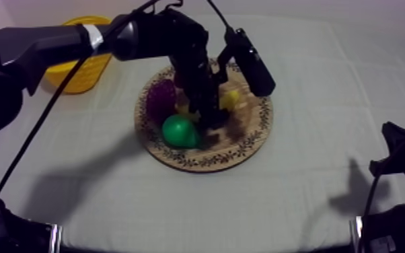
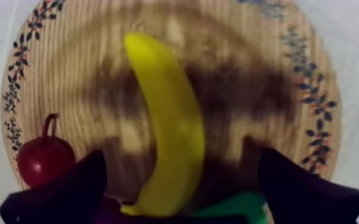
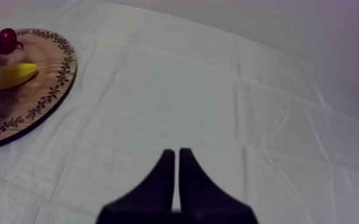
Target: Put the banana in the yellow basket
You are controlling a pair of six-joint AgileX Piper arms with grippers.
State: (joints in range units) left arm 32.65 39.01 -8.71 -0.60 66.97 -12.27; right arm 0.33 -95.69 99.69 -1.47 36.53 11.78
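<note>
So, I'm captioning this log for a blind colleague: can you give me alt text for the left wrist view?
The left gripper hangs open over a yellow banana lying on the round wooden board, one black finger at each side of it. A small red fruit sits on the board beside one finger.

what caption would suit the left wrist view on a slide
Open fingers of the left gripper straddling the banana on the wooden board, small red fruit nearby

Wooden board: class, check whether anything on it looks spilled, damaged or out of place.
Nothing stands out. The banana lies flat on the wooden board with the small red fruit, pear and grapes near it, all inside the rim. The left tool hangs open over the banana.
</note>
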